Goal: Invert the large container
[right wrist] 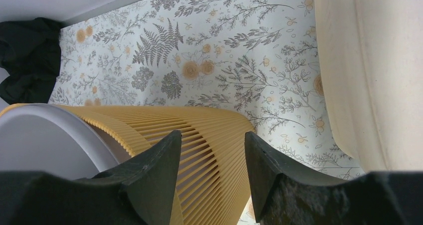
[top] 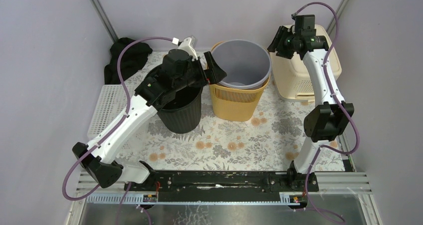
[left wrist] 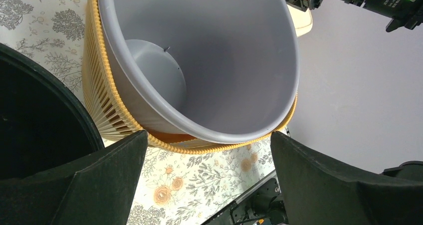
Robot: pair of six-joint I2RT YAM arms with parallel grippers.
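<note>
The grey container, which I judge to be the large one, stands upright at the back middle of the table, nested inside the yellow slatted basket, so the step in hand appears to be taking hold of its rim. To do this well, the left gripper, which is released with its jaws spread wide and holds nothing, should put one finger inside the left side of the grey container's rim and one outside, above the basket's edge, so that it pinches only the grey wall. The black bin just left of the grey container leaves little room, so a slow approach seems wise. The lift should go straight up until the grey container is free of the basket, and only then turn. The right gripper, to the right of the grey container and higher, has its jaws apart with nothing between them; it could steady the basket. The left arm bends over the black bin, its wrist pointing toward the grey container's rim. The right arm rises nearly upright, its wrist folded to the left, near the cream box right of the grey container.
</note>
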